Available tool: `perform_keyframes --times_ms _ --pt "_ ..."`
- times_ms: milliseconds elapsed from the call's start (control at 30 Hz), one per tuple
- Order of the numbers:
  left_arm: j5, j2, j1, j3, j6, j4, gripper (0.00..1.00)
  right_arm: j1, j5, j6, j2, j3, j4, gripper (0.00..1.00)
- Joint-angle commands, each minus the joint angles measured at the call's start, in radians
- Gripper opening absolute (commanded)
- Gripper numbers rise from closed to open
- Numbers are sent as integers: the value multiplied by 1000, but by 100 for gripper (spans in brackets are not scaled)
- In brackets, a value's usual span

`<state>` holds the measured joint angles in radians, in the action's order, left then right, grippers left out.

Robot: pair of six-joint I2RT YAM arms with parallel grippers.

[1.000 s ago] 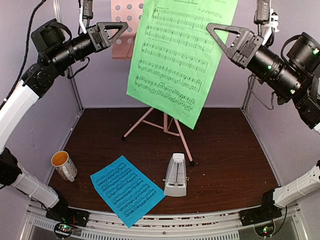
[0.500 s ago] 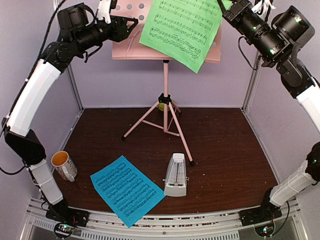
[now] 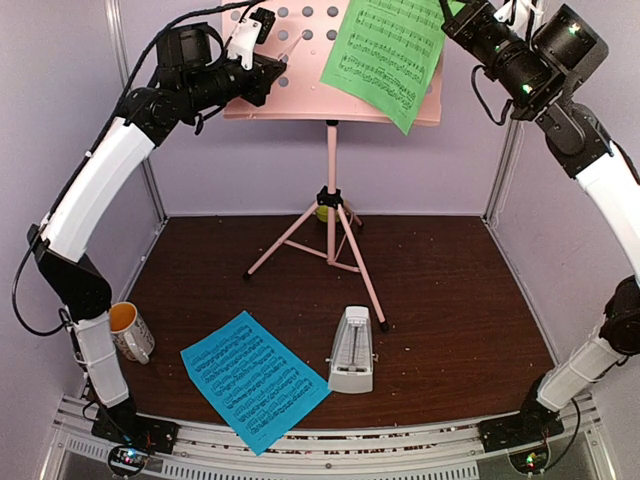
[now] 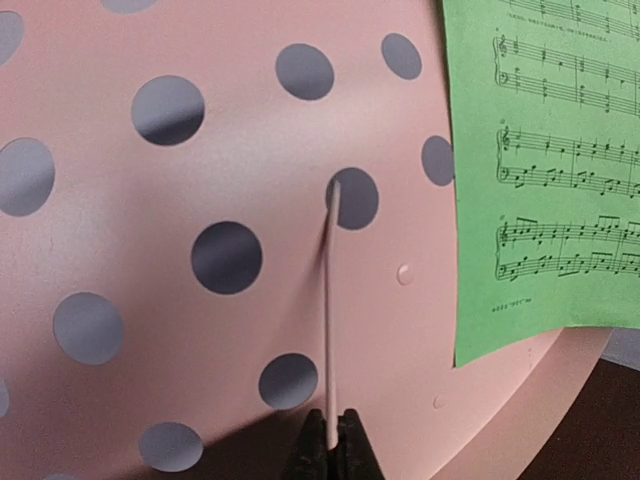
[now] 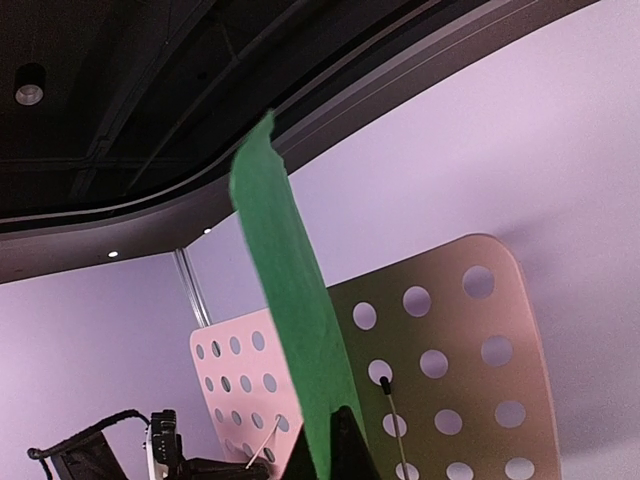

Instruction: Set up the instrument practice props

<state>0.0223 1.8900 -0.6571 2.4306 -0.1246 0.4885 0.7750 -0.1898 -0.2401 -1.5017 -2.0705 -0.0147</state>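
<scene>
The pink music stand [image 3: 330, 180] stands at the back of the table, its perforated desk [image 3: 300, 100] high up. My left gripper [image 3: 277, 70] is shut on the desk's thin pink page-holder rod [image 4: 329, 300], pinched between the fingertips [image 4: 330, 445]. My right gripper [image 3: 447, 12] is shut on the green sheet [image 3: 385, 55], which hangs over the desk's right half and shows edge-on [image 5: 290, 330] above the right jaws [image 5: 338, 445]. The blue sheet [image 3: 252, 380] lies flat near the front. The white-grey metronome [image 3: 351, 350] stands to its right.
A white patterned mug [image 3: 128, 330] sits at the front left, close to the left arm's lower link. A small lime-green bowl [image 3: 322, 212] peeks out behind the stand's hub. The tripod legs [image 3: 365, 280] spread over the middle of the brown table [image 3: 460, 310].
The left gripper has gone in to the desk and shut on the thin rod. The right arm has carried the green sheet up and right, against the desk's right half.
</scene>
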Motion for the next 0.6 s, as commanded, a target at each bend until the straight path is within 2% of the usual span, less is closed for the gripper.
perform_keyframes --times_ms 0,333,567 --pt "17 -51 6 -52 -31 -27 0 -12 -34 19 -10 -22 -6 0" --pt "79 -192 7 -282 -69 -128 0 -21 -47 31 -28 -23 -4 0" --pt "208 -194 15 -275 0 -255 0 -21 -2 30 -49 -26 11 0"
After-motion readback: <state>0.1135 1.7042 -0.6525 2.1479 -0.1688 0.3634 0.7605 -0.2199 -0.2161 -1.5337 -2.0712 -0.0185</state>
